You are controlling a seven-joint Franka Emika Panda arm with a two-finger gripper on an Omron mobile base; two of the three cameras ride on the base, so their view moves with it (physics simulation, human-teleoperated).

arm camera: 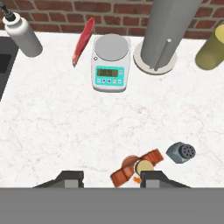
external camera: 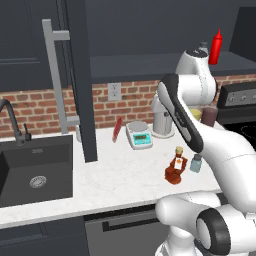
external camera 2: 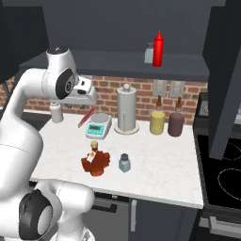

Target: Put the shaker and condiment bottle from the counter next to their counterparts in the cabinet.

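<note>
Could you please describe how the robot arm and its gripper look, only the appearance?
The arm is made of glossy white, rounded segments joined by dark grey to black joints, with black ring bands at the lower joints. A long black strip runs along one link. No loose cables can be seen. The gripper ends in two small, dark grey, blocky finger tips.
</note>
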